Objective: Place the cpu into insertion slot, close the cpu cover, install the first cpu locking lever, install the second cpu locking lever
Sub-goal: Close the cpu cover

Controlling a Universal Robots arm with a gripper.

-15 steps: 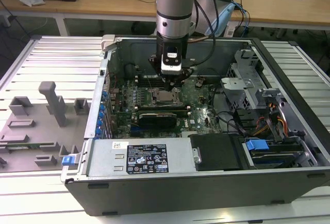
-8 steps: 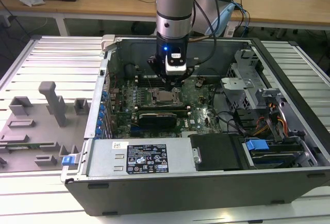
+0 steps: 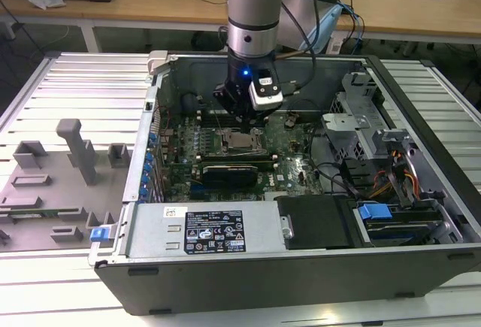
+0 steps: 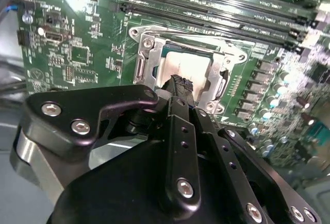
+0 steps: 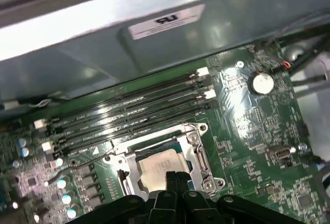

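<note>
Firstly, exterior view: the arm reaches down into an open computer case that lies on a slatted table. The gripper hangs just above the insertion slot on the green motherboard. Grey fixture blocks stand on the exterior view's left, close beside the case.

Second wrist view: the gripper has its black fingers pressed together with nothing between them. Its tip is over the near edge of the cpu; whether it touches cannot be told. The cpu sits in the socket, silvery face up. The cpu cover lies flat around it. Memory slots run beyond.

First wrist view: the gripper is closed at the edge of the cpu. The cpu cover frames the chip. Memory slots lie beside the socket, and a coin cell sits farther off.
</note>
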